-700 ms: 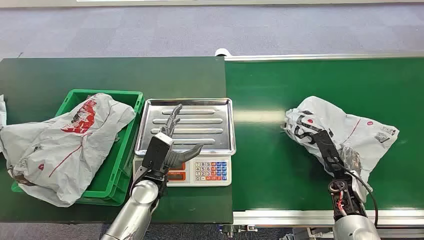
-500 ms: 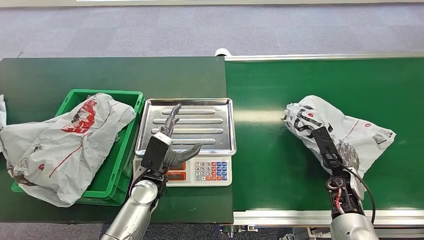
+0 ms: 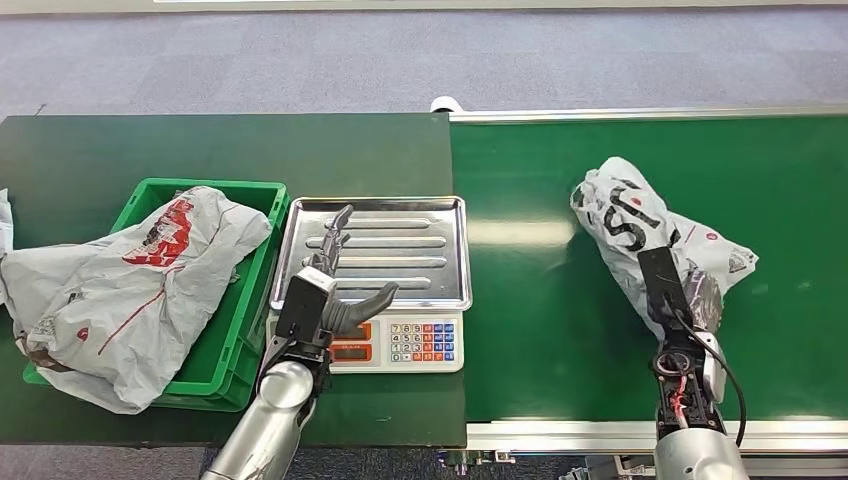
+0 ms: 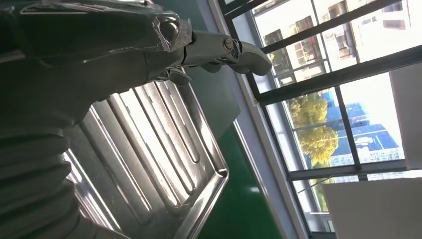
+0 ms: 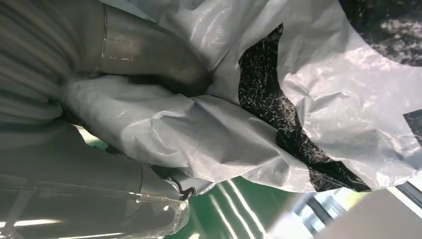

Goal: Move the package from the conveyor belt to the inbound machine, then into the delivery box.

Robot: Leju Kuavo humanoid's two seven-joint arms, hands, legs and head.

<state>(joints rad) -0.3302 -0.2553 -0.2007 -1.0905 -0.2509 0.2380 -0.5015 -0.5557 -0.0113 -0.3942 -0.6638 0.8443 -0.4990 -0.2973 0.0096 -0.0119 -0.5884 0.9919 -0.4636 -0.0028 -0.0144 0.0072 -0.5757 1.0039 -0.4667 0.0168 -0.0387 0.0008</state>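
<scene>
1. Right hand (image 3: 690, 300) grips the package (image 3: 650, 225), a grey plastic mail bag with black print, and the right wrist view shows the thick thumb (image 5: 149, 55) and the fingers pressed into the crumpled plastic (image 5: 278, 94).
2. Its silver forearm comes up from the near edge of the conveyor belt (image 3: 780, 160), and the black wrist part lies over the near end of the bag.
3. The package is on the right side of the scene, over the green belt, with its far end pointing away from the robot; whether it touches the belt, I cannot tell.
4. Left hand (image 3: 335, 285) holds nothing: its fingers (image 3: 335, 235) are stretched forward and apart over the steel tray (image 3: 420, 215), and the thumb (image 3: 375, 298) points to the right.
5. This tray sits on top of the weighing scale (image 3: 420, 342), which has a coloured keypad at the front.
6. Just left of the scale stands a green crate (image 3: 255, 190) with another grey bag (image 3: 130, 280) that hangs over its left and near rims.
7. Scale and crate stand on a dark green table (image 3: 200, 140), and the belt touches its right side.
8. Behind them is a grey carpet floor (image 3: 400, 55), and the left wrist view shows large windows (image 4: 328, 99) with trees and buildings outside.
</scene>
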